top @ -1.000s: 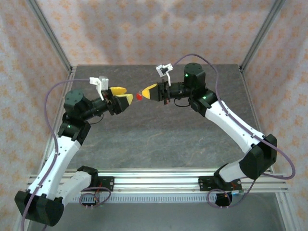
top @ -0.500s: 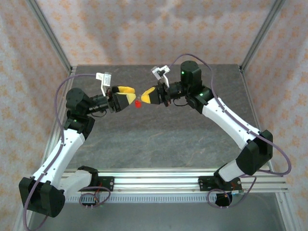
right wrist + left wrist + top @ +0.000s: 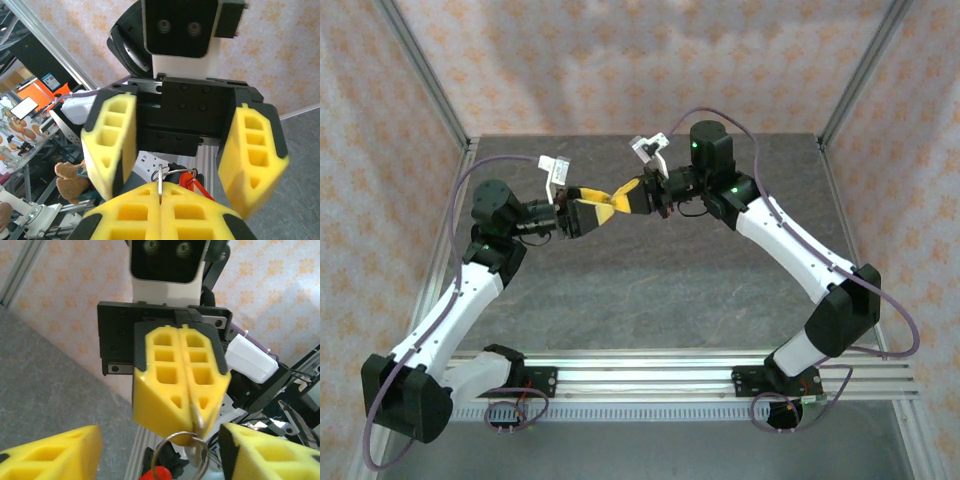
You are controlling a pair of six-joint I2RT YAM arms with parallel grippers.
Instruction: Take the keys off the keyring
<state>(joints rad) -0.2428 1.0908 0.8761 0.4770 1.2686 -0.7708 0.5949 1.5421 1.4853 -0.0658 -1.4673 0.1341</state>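
My right gripper (image 3: 160, 189) is shut on the key (image 3: 159, 176), a thin silvery blade pinched edge-on between its yellow fingertips. In the left wrist view the same key (image 3: 197, 417) sticks out of those shut tips. The keyring (image 3: 176, 456), a thin metal ring with a red tag (image 3: 160, 474), hangs from the key. My left gripper (image 3: 160, 441) is open, its fingers (image 3: 55, 455) on either side of the ring and not touching it. Seen from above, the left gripper (image 3: 590, 212) and right gripper (image 3: 618, 202) meet tip to tip above the table.
The grey stone-look tabletop (image 3: 650, 280) lies well below both grippers. Patterned walls and metal corner posts (image 3: 425, 85) enclose the back and sides. An aluminium rail (image 3: 640, 375) with both arm bases runs along the near edge.
The left arm has swung right until its fingers flank the right gripper's tips and the hanging ring. Its jaws have narrowed a little. The right gripper has barely moved, still shut.
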